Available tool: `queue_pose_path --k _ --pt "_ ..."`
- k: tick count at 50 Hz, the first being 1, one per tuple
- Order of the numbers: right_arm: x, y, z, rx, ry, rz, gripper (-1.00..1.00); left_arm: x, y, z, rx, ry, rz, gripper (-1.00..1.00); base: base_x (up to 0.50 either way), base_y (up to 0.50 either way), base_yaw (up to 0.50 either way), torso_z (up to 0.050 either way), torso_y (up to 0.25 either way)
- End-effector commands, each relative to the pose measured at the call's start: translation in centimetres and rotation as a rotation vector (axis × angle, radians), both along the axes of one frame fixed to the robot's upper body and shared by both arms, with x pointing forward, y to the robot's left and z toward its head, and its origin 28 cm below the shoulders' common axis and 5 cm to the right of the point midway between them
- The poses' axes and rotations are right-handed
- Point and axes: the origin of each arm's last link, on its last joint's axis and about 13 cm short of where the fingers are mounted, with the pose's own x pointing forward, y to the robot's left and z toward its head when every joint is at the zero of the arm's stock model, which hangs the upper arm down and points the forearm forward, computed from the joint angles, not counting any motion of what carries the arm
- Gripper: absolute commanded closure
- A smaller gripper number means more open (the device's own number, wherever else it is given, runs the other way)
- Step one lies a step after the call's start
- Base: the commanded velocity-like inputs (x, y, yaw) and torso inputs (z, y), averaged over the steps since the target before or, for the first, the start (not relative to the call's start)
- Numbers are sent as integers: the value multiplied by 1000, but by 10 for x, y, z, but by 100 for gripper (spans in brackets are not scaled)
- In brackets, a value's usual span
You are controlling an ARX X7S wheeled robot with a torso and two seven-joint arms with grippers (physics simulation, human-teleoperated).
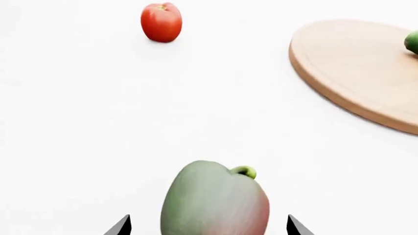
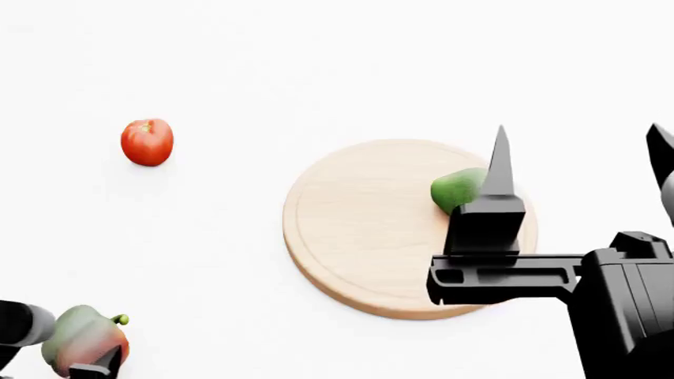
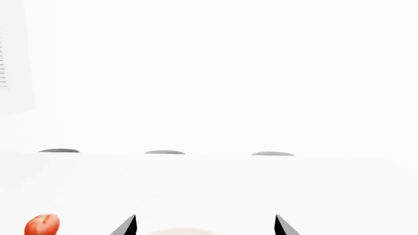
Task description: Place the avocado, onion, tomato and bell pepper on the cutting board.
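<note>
1. Board (image 2: 364, 237) sits centre on the white table (image 2: 316, 63), within reach of both arms, so it makes sense as the drop target. No hole visible from here.
2. Right gripper (image 2: 579, 154) hangs over the board's right part, fingers spread wide, nothing between them. Right wrist view shows the two tips with empty gap. Probably it has no job at this spot now.
3. Avocado (image 2: 458, 189) lies on the board, right side, partly hidden behind the right gripper's finger. It also shows at the board edge in the left wrist view (image 1: 411, 41). That item looks done.
4. Pepper (image 1: 214, 200) sits between the left gripper (image 1: 209, 226) tips, stem up and tilted. The tips stand wider than the pepper; contact can't be seen, so I can't tell if it's gripped. Head view puts it low left (image 2: 84, 341), well apart from the board.
5. Tomato (image 2: 147, 142) is on the table, far left, well apart from board and both grippers. Untouched.
6. Onion: not in any view.
</note>
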Motion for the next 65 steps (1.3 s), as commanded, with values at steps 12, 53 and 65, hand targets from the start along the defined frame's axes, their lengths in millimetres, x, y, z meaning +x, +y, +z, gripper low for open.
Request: queue_pose_path --k 12,53,65 --pt "-4 2 -3 15 11 -3 -100 11 1 -8 10 19 0 -100 0 0 0 0 0" --pt "-5 -5 10 45 -59 -87 -100 24 -31 86 -6 -326 -221 100 0 0 0 0 0" --pt "-1 -14 9 52 -103 -185 -100 84 -91 106 -11 -380 -446 100 0 0 0 0 0"
